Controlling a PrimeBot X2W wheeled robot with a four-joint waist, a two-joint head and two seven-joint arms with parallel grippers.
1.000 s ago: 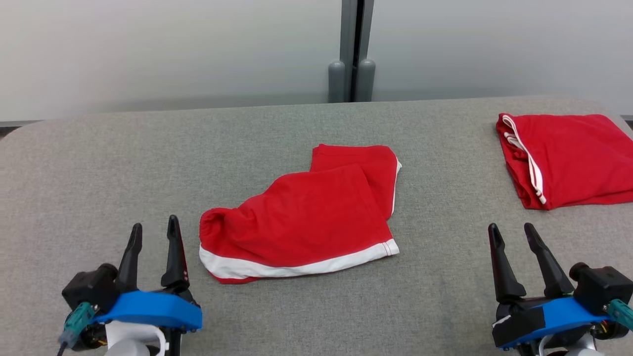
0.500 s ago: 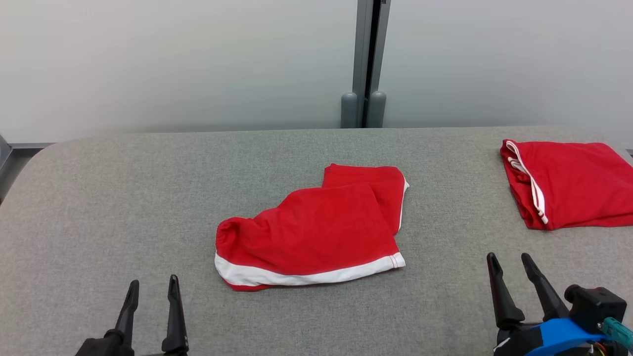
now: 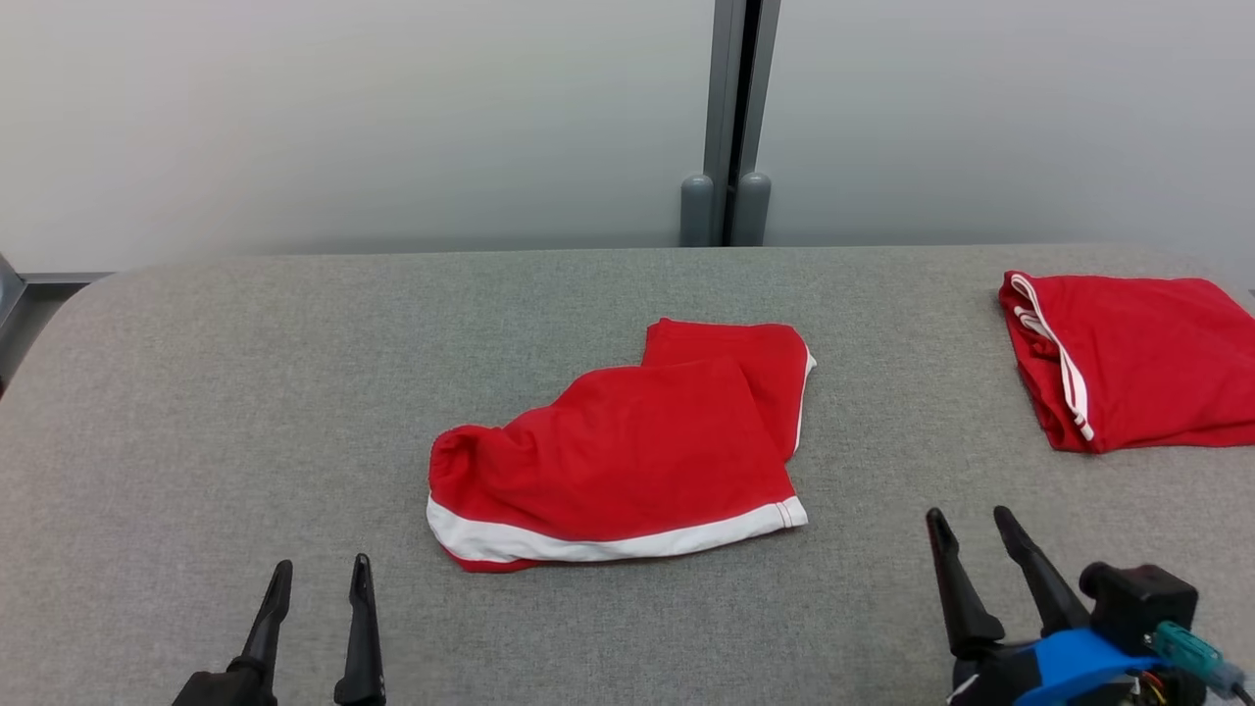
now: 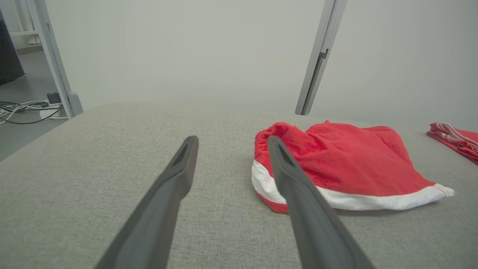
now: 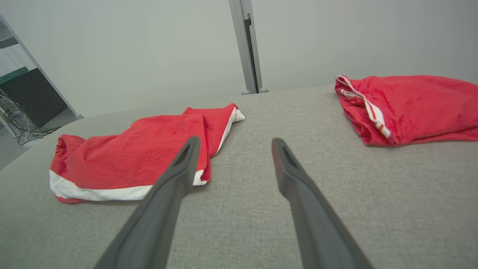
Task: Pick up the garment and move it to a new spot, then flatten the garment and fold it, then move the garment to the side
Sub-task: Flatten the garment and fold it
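Your left claw (image 3: pixel 324 564) sits low over the table (image 3: pixel 196 392), fingers spread and gripping nothing. The rumpled red shorts (image 3: pixel 618 451) lie just ahead of it, to its right. Your right claw (image 3: pixel 966 512) is spread and empty too, with the shorts ahead to its left, clear of its tips. A folded red garment (image 3: pixel 1137 358) lies ahead to its right.
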